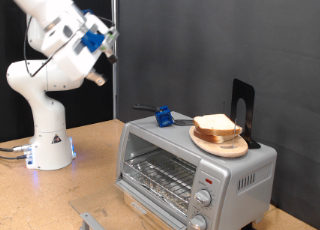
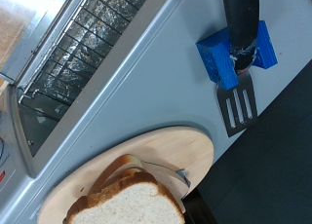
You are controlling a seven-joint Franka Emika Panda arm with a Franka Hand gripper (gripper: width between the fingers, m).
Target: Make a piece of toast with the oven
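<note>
The silver toaster oven (image 1: 190,168) stands at the exterior view's lower right, its wire rack (image 1: 160,170) showing at the front; its knobs (image 1: 204,197) sit at the front's right end. A stack of white bread slices (image 1: 217,126) lies on a round wooden plate (image 1: 235,148) on top of the oven. My gripper (image 1: 108,42) hangs high at the exterior view's upper left, far from the oven and holding nothing I can see. In the wrist view the bread (image 2: 132,200), plate (image 2: 166,151) and oven rack (image 2: 83,44) show; my fingers do not.
A black spatula with a blue block (image 1: 161,116) lies on the oven's top near its back edge; it also shows in the wrist view (image 2: 237,58). A black upright stand (image 1: 243,108) rises behind the plate. The robot base (image 1: 48,145) stands at the left on the wooden table (image 1: 90,180).
</note>
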